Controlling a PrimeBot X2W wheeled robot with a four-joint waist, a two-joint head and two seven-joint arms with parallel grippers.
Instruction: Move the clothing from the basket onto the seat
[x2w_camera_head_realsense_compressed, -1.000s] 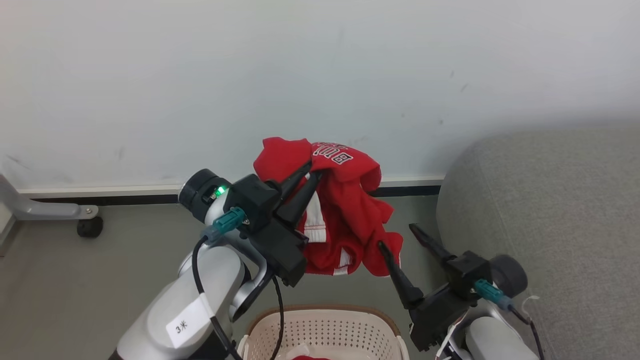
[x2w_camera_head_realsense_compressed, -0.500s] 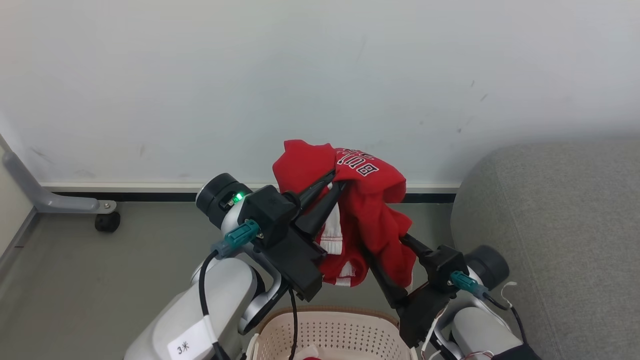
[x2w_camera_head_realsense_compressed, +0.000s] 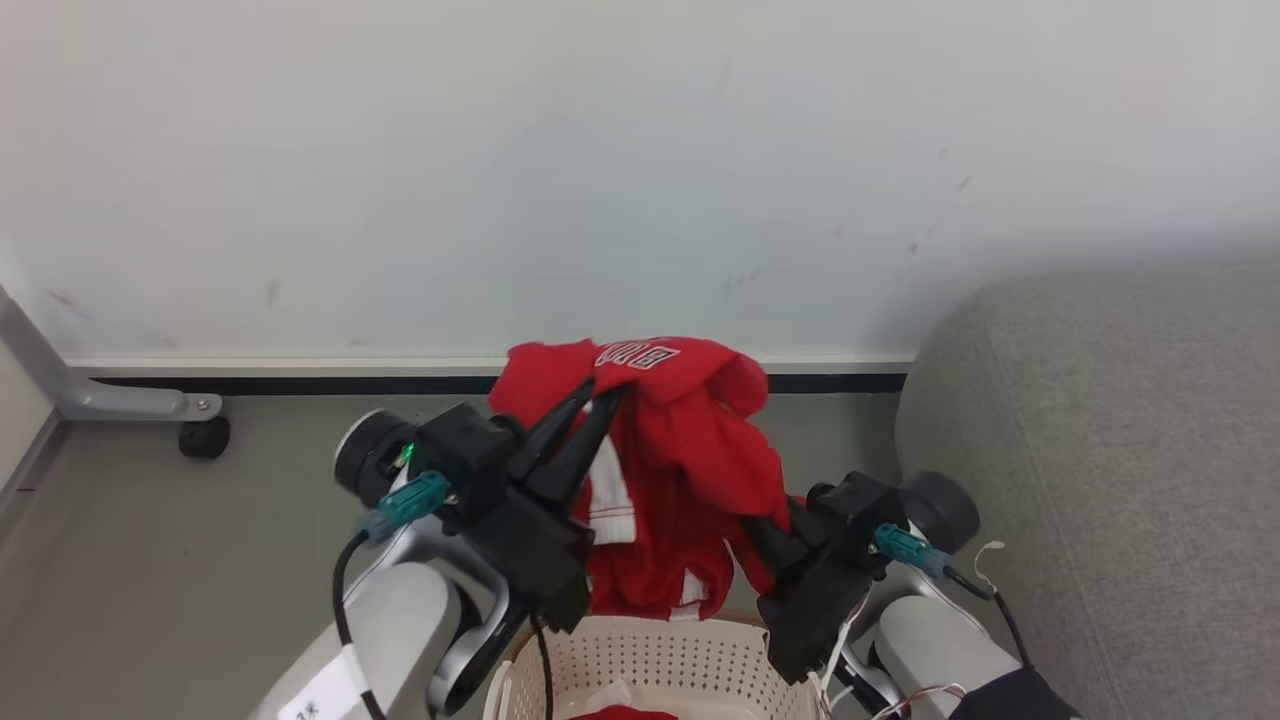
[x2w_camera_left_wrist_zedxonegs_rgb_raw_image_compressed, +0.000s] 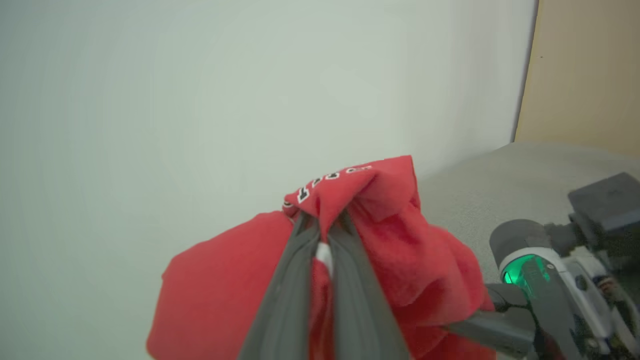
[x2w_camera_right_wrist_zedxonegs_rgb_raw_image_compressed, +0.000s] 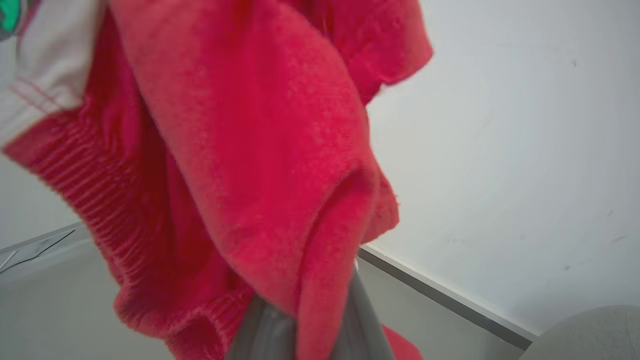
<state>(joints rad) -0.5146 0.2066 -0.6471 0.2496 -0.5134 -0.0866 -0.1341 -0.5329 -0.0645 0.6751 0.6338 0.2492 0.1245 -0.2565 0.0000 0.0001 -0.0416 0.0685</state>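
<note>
While the clothing (x2w_camera_head_realsense_compressed: 690, 450) hangs above the basket (x2w_camera_head_realsense_compressed: 660, 655), not yet on the seat (x2w_camera_head_realsense_compressed: 1100, 450), both grippers are closed on it: left gripper (x2w_camera_head_realsense_compressed: 600, 392) at the top fold, right gripper (x2w_camera_head_realsense_compressed: 778, 535) lower, probably to stop it from slipping.

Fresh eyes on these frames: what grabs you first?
The red garment, bunched in mid-air at centre against the pale wall. It is pinched near its top by the left hand and lower down by the right hand, both shut on it. Below sits the cream basket with more red inside, and the grey sofa takes up the right side.
</note>
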